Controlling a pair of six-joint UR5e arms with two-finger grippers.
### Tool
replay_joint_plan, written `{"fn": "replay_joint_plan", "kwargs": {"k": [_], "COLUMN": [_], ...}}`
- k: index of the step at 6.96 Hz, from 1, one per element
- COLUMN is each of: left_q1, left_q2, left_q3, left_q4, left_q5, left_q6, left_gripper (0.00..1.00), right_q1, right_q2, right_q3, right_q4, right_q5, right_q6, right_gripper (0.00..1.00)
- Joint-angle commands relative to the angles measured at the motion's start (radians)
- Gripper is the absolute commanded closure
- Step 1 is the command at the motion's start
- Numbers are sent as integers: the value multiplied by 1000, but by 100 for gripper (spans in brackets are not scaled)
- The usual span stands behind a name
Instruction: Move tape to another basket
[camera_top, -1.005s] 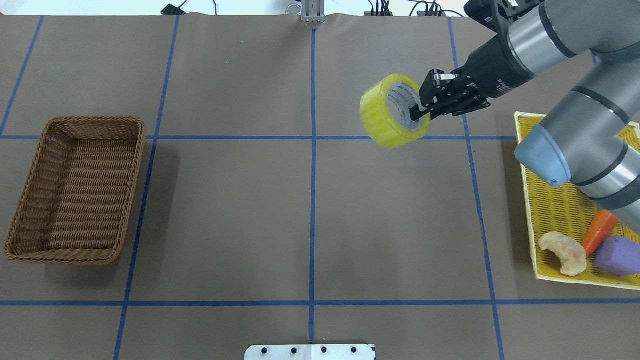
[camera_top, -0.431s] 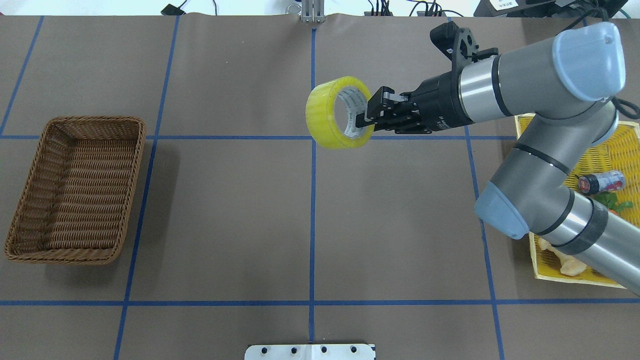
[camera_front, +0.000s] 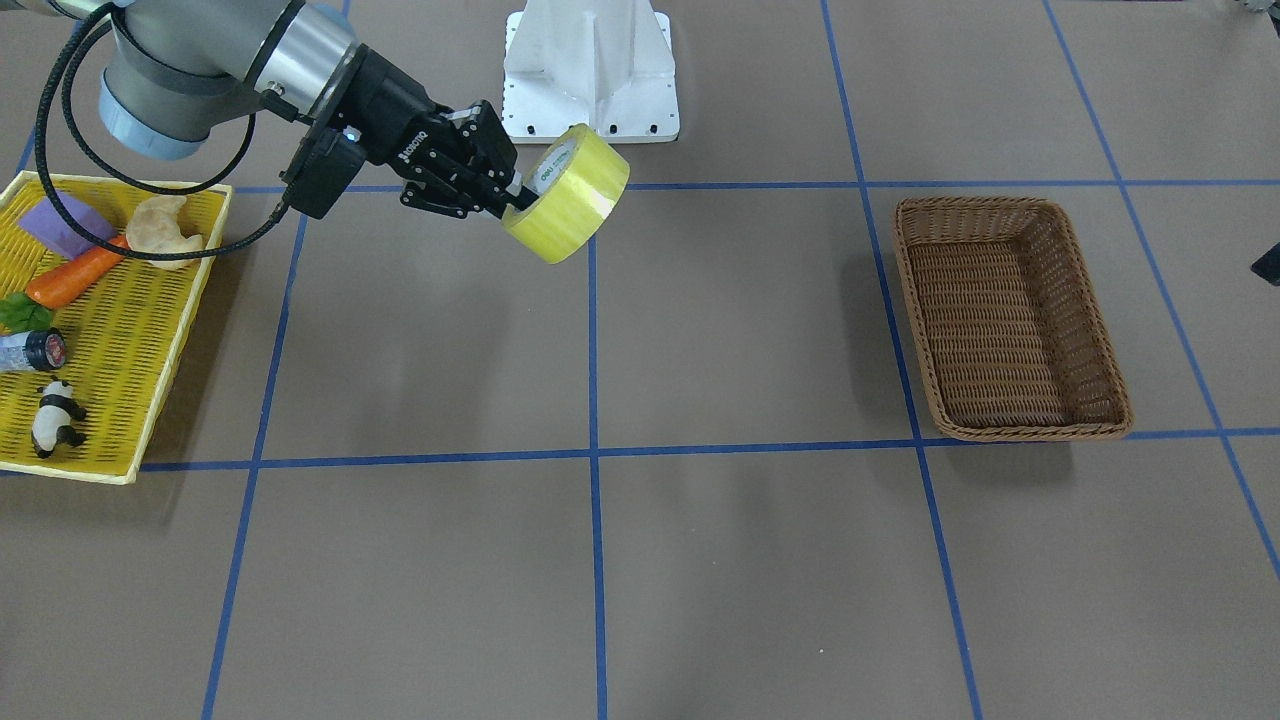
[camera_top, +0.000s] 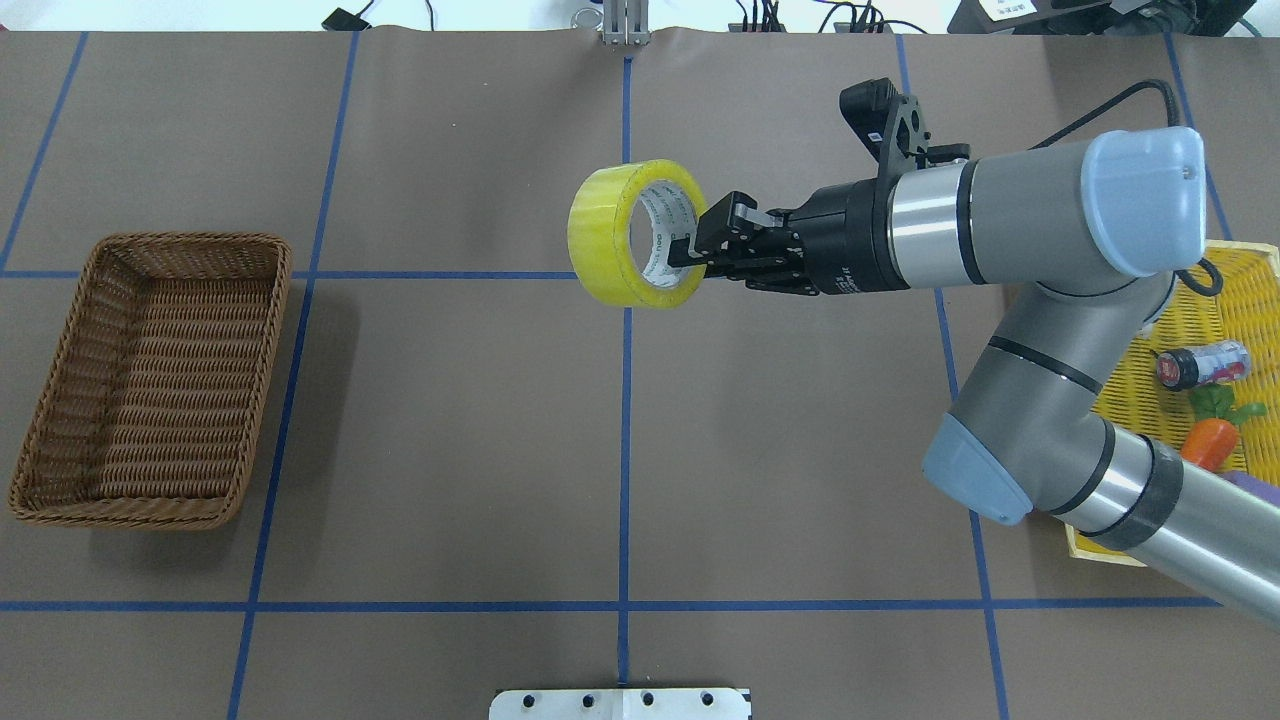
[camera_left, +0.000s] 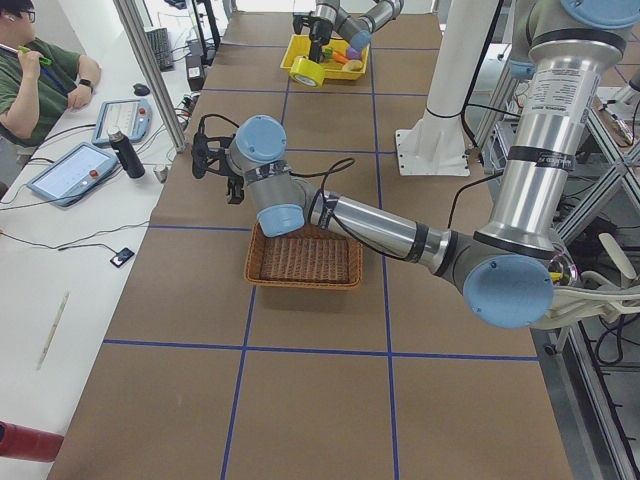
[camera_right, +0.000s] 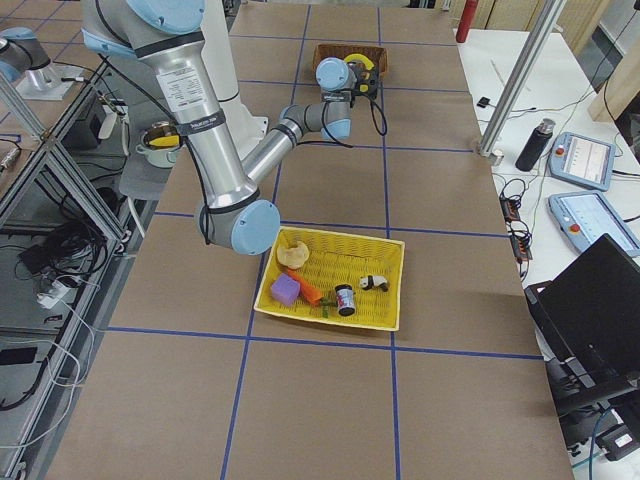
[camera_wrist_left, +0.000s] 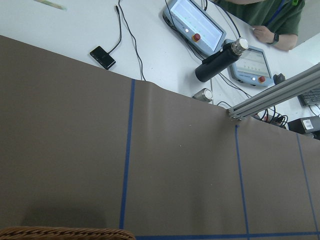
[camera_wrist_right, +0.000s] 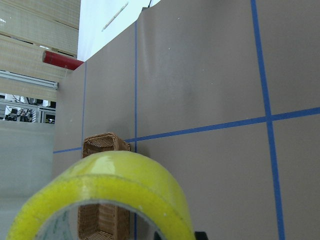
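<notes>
The yellow tape roll (camera_top: 610, 235) hangs in the air over the table's blue centre line, its white core facing my right gripper (camera_top: 685, 255). That gripper is shut on the roll's wall, with one finger inside the core. The front view shows the same hold (camera_front: 515, 195) on the tape (camera_front: 575, 195). The right wrist view shows the tape (camera_wrist_right: 115, 185) close up with the brown wicker basket (camera_wrist_right: 102, 142) beyond it. The basket (camera_top: 190, 242) stands empty at the table's left. My left gripper (camera_left: 212, 160) shows only in the exterior left view, beyond the basket (camera_left: 305, 262); it is open and empty.
A yellow mesh tray (camera_front: 120, 340) on the robot's right holds a carrot (camera_front: 75, 272), a purple block (camera_front: 65, 222), a croissant (camera_front: 165, 230), a small bottle (camera_front: 30, 350) and a panda figure (camera_front: 55, 412). The robot's white base (camera_front: 590, 70) stands at the table's near edge.
My right gripper has carried the tape leftward, from the right half of the table to the centre line. The basket has not moved.
</notes>
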Motion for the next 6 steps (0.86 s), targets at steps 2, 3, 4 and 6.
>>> {"fn": "replay_joint_plan", "kwargs": {"k": [2, 3, 4, 6], "left_q1": [193, 223, 247, 344], "left_q2": [-58, -101, -159, -266], "left_q3": [2, -10, -12, -12], "left_q4": [-241, -243, -247, -249], "left_q5": [95, 92, 87, 89], "left_q6": [-541, -733, -899, -1102], "left_gripper": [2, 2, 2, 2], "right_q1": [-11, -27, -57, -94], "right_q2": [0, -2, -2, 0], "right_q3": [-5, -9, -41, -89], "right_q4": [86, 130, 219, 332], "right_q5": [-12, -11, -12, -14], "right_q6": [73, 119, 145, 162], "right_gripper": [100, 100, 100, 100]}}
